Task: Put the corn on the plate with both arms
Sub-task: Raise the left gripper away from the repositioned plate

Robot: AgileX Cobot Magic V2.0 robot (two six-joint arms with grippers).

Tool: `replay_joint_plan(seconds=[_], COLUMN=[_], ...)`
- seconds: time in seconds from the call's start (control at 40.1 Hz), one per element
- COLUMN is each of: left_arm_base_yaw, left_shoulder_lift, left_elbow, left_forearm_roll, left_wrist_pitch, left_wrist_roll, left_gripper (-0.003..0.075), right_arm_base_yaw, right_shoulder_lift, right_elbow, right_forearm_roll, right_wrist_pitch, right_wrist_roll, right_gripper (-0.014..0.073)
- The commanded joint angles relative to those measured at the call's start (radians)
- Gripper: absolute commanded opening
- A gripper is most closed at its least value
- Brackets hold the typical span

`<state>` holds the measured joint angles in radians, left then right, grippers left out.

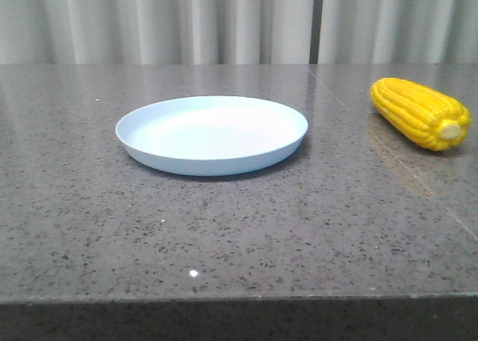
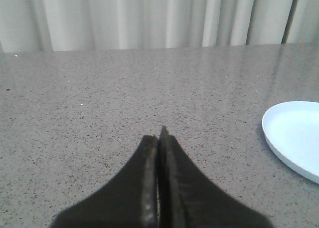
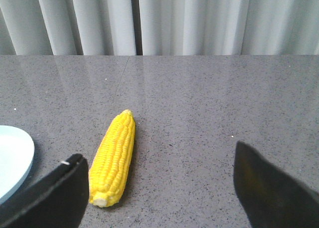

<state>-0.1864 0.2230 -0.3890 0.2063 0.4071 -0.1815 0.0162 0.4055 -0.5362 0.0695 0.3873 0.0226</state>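
Pale pleated curtains (image 1: 187,20) hang behind a speckled grey stone table (image 1: 224,229), where the yellow corn (image 1: 420,113) lies on its side well to the right of the pale blue plate (image 1: 211,134), its stub end toward the front edge. High above the table, the left gripper (image 2: 160,138) has its fingers pressed together on nothing. Also high above the table, the right gripper (image 3: 159,183) is spread wide, holding nothing.

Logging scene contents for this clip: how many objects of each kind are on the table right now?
Corn: 1, bright yellow, lying on the table to the right of the plate, not on it.
Plate: 1, pale blue, with nothing on it.
Total: 2 objects.
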Motion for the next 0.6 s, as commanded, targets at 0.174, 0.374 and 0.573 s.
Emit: replay_joint_plan(seconds=[0.174,0.374,0.573], left_arm_base_yaw=[-0.005,-0.005,-0.005], left_shoulder_lift=[-0.031,-0.031,-0.031], left_elbow=[-0.002,-0.002,-0.002], left_forearm_roll=[0.006,0.006,0.006], left_wrist_pitch=[-0.102,-0.102,-0.102], left_wrist_roll=[0.001,0.001,0.001], left_gripper=[-0.002,-0.002,-0.002], right_arm_base_yaw=[-0.008,-0.008,-0.005], right_shoulder_lift=[0.013,0.015,0.128], right_elbow=[-0.038,-0.038,-0.125], right_forearm_roll=[0.005,0.005,0.038], right_wrist_pitch=[-0.084,-0.084,0.055], right_wrist_roll=[-0.007,-0.007,-0.007], right_gripper=[0.0613,0.0613,0.0613])
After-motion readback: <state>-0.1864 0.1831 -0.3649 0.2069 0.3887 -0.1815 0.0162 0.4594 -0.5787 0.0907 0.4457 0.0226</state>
